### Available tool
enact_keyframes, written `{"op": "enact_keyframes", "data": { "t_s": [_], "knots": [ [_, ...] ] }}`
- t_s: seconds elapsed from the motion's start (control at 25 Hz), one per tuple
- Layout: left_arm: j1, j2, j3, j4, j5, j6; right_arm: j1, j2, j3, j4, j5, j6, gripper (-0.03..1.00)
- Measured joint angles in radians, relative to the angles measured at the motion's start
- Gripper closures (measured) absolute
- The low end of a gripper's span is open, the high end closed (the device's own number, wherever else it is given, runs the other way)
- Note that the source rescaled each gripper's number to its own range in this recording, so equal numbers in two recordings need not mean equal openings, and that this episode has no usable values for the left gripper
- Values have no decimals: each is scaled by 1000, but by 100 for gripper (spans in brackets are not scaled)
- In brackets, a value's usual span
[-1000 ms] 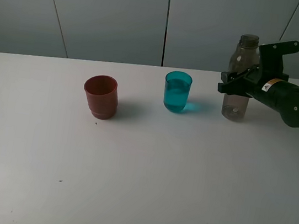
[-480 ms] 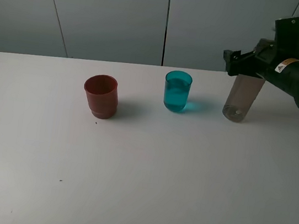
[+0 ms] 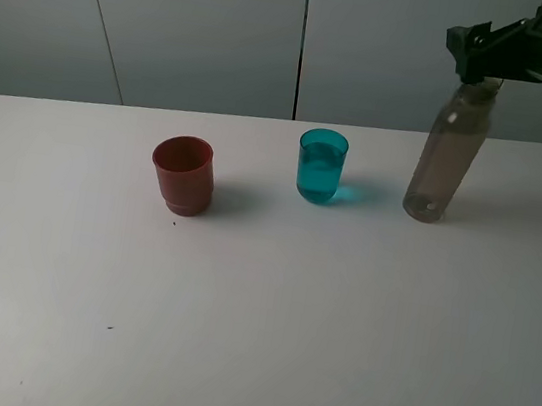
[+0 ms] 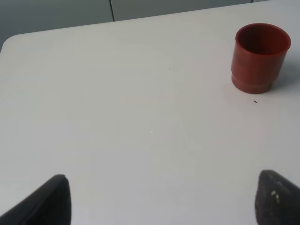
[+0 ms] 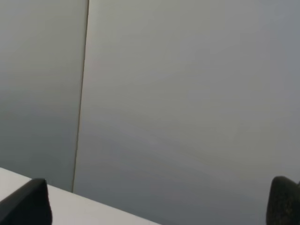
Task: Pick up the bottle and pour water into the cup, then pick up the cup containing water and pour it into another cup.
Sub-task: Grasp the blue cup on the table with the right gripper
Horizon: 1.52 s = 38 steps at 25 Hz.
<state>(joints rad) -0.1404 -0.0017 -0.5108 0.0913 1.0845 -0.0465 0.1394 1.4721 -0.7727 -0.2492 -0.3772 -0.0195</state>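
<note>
Overhead, you see bottle standing on counter at right, top tilted up to right jaws at its neck; contact there unclear. Teal cup, water inside, sits between bottle and red-brown cup, each apart.
Left wrist: your left jaws spread wide over counter, red-brown cup upright, well ahead.
Right wrist: your right jaws spread wide, facing grey wall.

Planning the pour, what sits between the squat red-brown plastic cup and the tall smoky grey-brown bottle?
Only the teal translucent plastic tumbler, between the red-brown cup and grey-brown bottle; exterior high view shows it.
</note>
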Motion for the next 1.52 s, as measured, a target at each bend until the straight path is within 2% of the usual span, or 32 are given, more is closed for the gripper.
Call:
{"op": "enact_keyframes", "data": {
  "t_s": [0.12, 0.24, 0.32, 0.4, 0.52, 0.56, 0.6, 0.68, 0.76, 0.88, 1.08, 1.2, 1.52],
  "knots": [
    [0, 0, 0, 0, 0, 0, 39, -63, 0, -81, 113, 80, -2],
    [0, 0, 0, 0, 0, 0, 97, -86, 0, -111, 194, 156, -2],
    [0, 0, 0, 0, 0, 0, 150, -80, 2, -93, 208, 166, -2],
    [0, 0, 0, 0, 0, 0, 202, -62, 18, -20, 183, 133, -2],
    [0, 0, 0, 0, 0, 0, 282, -1, 52, 119, 113, 13, -2],
    [0, 0, 0, 0, 0, 0, 330, 55, 77, 217, 61, -82, -2],
    [0, 0, 0, 0, 0, 0, 330, 55, 77, 217, 61, -82, -2],
    [0, 0, 0, 0, 0, 0, 354, 118, 91, 297, 19, -146, -2],
    [0, 0, 0, 0, 0, 0, 359, 187, 99, 333, -18, -174, -2],
    [0, 0, 0, 0, 0, 0, 361, 282, 99, 342, -84, -172, -2],
    [0, 0, 0, 0, 0, 0, 361, 430, 99, 263, -277, -32, -3],
    [0, 0, 0, 0, 0, 0, 361, 509, 99, 260, -386, 19, -2],
    [0, 0, 0, 0, 0, 0, 361, 604, 97, 306, -478, -6, -2]
  ]
}}
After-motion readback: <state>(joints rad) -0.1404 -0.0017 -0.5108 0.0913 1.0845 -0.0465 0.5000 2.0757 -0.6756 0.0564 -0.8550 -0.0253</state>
